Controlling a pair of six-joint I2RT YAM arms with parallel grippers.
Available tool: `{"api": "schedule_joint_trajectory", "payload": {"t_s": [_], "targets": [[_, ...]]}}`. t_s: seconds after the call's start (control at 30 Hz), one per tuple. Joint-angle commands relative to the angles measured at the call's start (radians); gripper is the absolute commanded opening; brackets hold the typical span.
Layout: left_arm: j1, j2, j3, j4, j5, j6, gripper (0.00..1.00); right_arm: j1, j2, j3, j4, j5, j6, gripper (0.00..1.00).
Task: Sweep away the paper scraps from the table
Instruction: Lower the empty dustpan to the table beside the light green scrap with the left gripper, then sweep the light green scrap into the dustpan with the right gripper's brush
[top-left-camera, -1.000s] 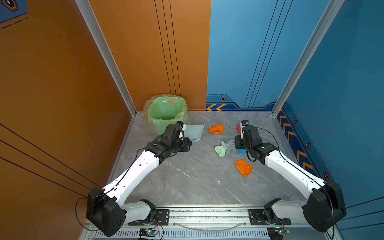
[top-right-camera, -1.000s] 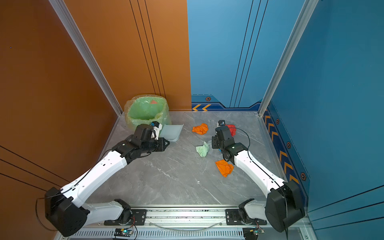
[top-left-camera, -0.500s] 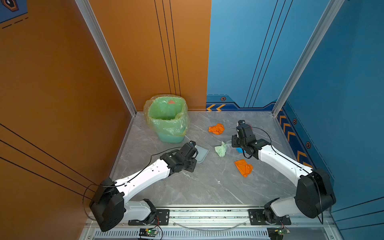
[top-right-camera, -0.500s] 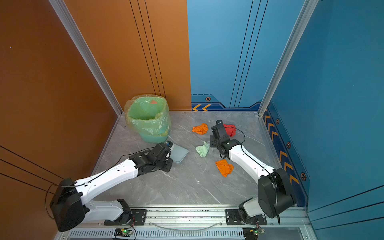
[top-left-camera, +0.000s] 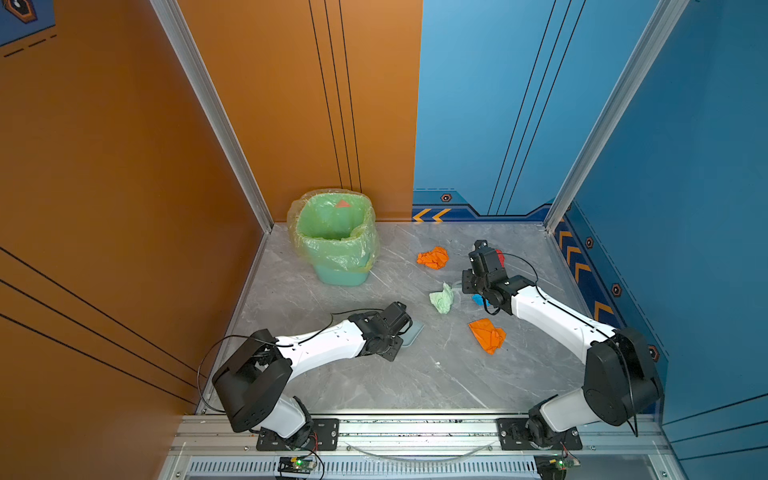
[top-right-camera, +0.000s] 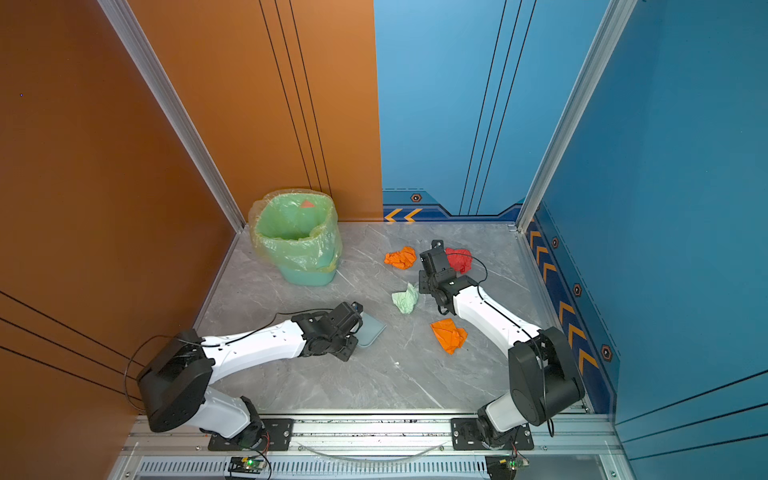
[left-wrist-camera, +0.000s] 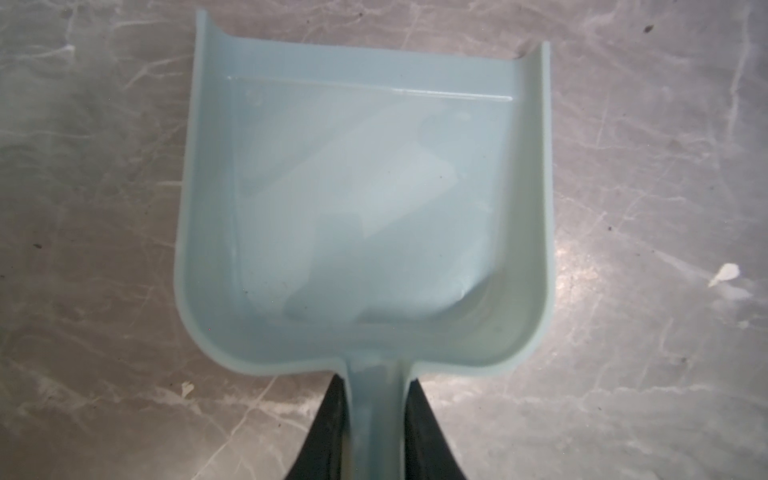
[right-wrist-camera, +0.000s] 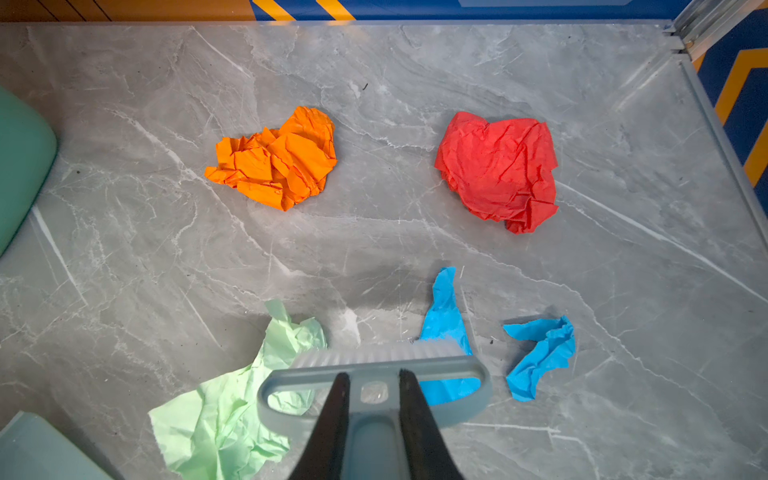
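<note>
Two tools are in hand: the left gripper (left-wrist-camera: 375, 380) is clamped on the handle of the dustpan (left-wrist-camera: 365, 199), low on the table (top-left-camera: 374, 382) in front of the bin (top-left-camera: 340, 266). The right gripper (right-wrist-camera: 372, 376) is clamped on the brush (right-wrist-camera: 374, 359), right of the bin between the green wad (top-left-camera: 442, 298) and a blue piece (right-wrist-camera: 446, 324). I judge the pan's lip should sit flat beside the green wad while the brush drags it in with short, low strokes. Six paper scraps (top-right-camera: 405, 299) lie right of the bin: nearest one orange wad (top-left-camera: 487, 334), then one green, two blue counting the second blue piece (right-wrist-camera: 540, 353), and farthest another orange wad (top-left-camera: 433, 257) and one red wad (top-right-camera: 458, 259); one reddish bit (top-left-camera: 343, 203) sits inside the bin.
</note>
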Motion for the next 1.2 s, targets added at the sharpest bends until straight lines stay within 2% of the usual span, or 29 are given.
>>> {"api": "schedule_joint_trajectory", "payload": {"t_s": [0.0, 0.3, 0.57, 0.9, 1.17], "targets": [[-0.016, 0.028, 0.004, 0.043, -0.001, 0.001, 0.0, -0.002, 0.016, 0.016, 0.001, 0.033, -0.001, 0.0], [-0.037, 0.116, 0.048, 0.078, 0.024, -0.007, 0.0, 0.045, 0.071, 0.023, 0.018, -0.02, -0.003, 0.0], [-0.039, 0.132, 0.05, 0.092, 0.032, -0.018, 0.0, 0.113, 0.079, 0.017, 0.003, -0.087, -0.052, 0.0], [-0.034, 0.14, 0.053, 0.105, 0.038, -0.016, 0.0, 0.146, 0.047, -0.017, -0.002, -0.315, -0.1, 0.0], [-0.028, 0.13, 0.031, 0.148, 0.052, -0.021, 0.0, 0.117, -0.042, -0.026, -0.011, -0.321, -0.113, 0.0]]}}
